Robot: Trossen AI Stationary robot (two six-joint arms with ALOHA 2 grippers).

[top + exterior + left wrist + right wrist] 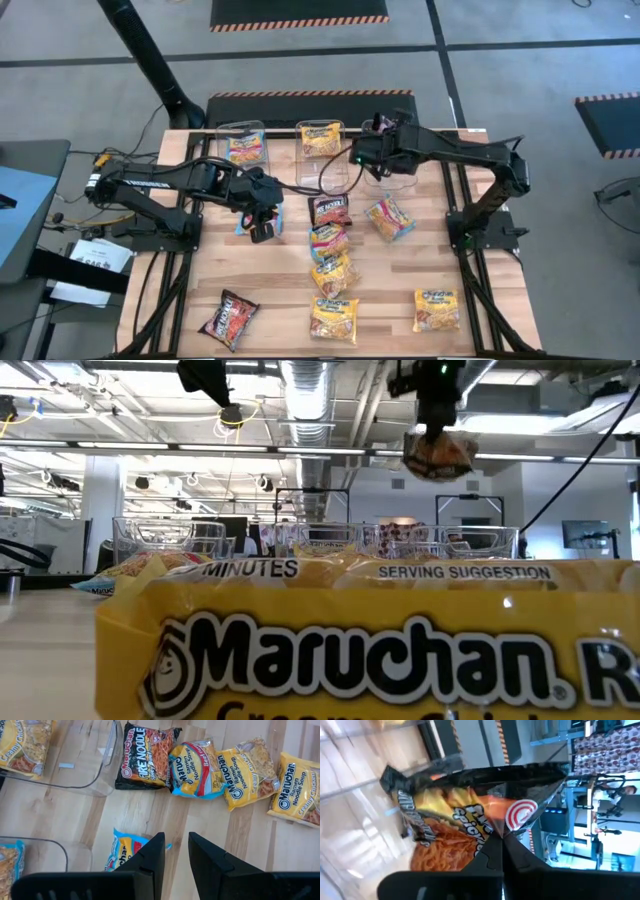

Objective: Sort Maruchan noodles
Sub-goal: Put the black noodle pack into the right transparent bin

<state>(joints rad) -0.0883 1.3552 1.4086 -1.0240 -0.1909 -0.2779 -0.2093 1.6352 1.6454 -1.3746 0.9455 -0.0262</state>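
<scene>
Maruchan noodle packets lie flat on the wooden table: a black-red one (147, 755), a blue-pink one (197, 767) and yellow ones (250, 770) in a row, plus a black-red one (228, 320) near the front left. My right gripper (502, 845) is shut on another black-red packet (455, 827) (438, 455), held high over the far bins. My left gripper (176, 847) hovers open above the table's left middle (262, 230), nothing between its fingers. A blue-pink packet (125, 852) lies on the table just under it, partly hidden by one finger. My right gripper pinches the black-red packet between its two fingers at an edge beside the red-and-white round mark (517, 817). The packet hangs below the fingers (438, 455), tilted, clear of the table and bins.
Three clear bins stand along the far edge: the left (243, 145) holds a blue-pink packet, the middle (322, 140) a yellow one, the right (400, 165) lies under my right arm. Yellow packets (335, 318) (437, 308) lie near the front edge; one fills the low view (350, 650).
</scene>
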